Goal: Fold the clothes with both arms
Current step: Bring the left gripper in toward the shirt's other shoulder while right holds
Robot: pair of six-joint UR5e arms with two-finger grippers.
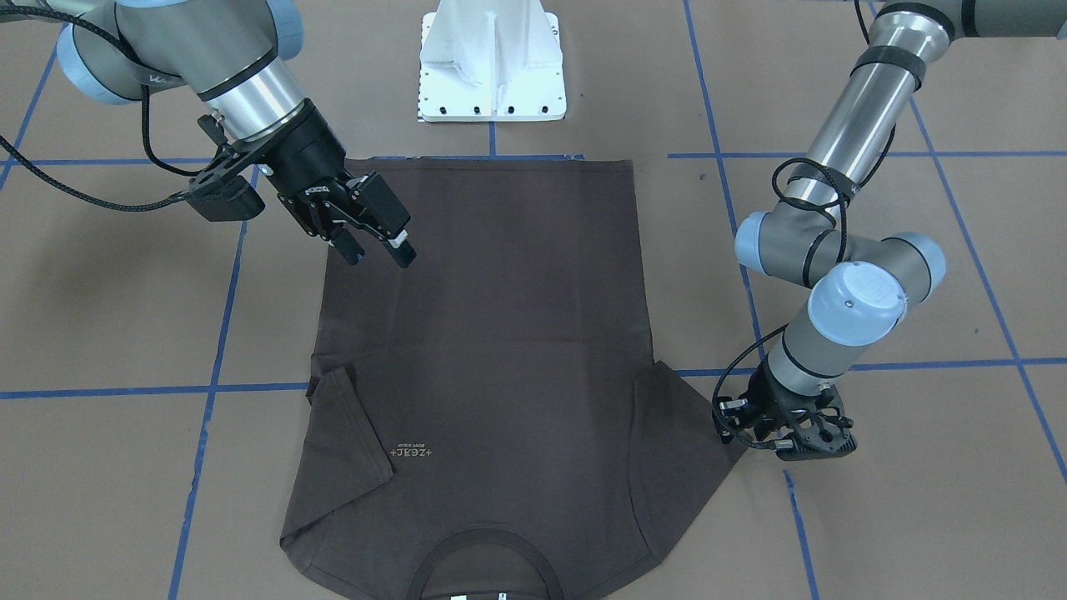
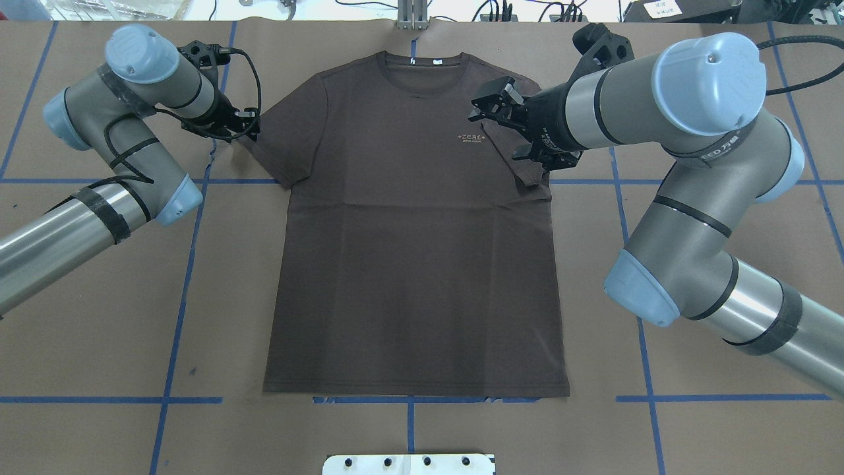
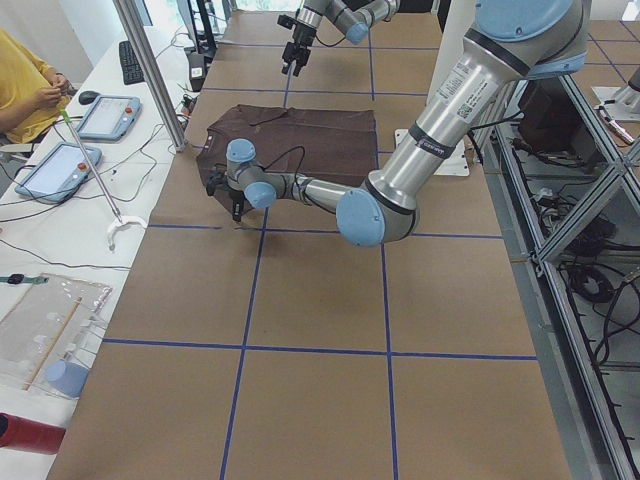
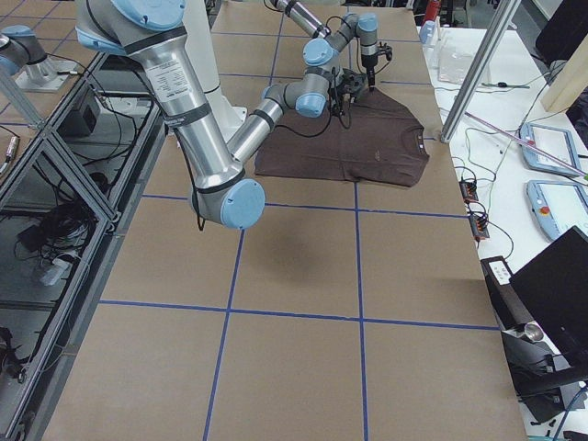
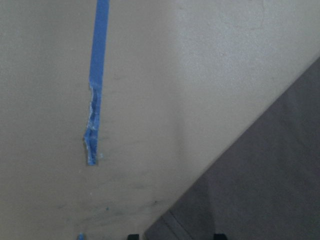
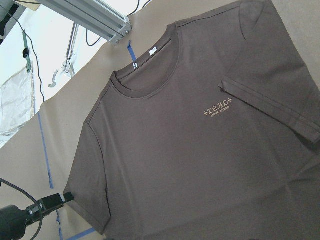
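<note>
The dark brown-grey T-shirt (image 2: 409, 251) lies flat on the table, collar (image 2: 422, 66) away from the robot. The sleeve (image 1: 346, 433) on the robot's right is folded in over the chest; it also shows in the right wrist view (image 6: 270, 105). My right gripper (image 1: 379, 250) hangs open and empty above the shirt, near that folded sleeve (image 2: 527, 168). My left gripper (image 2: 249, 128) is low at the tip of the other sleeve (image 1: 692, 433), which lies spread out. In the left wrist view, that sleeve's hem (image 5: 270, 175) sits between two fingertips that stand apart at the bottom edge.
The white pedestal base (image 1: 492, 67) stands just beyond the shirt's bottom hem. Blue tape lines (image 2: 184, 277) cross the brown table cover. A person in yellow (image 3: 25, 90) sits at a side desk with tablets (image 3: 55, 165).
</note>
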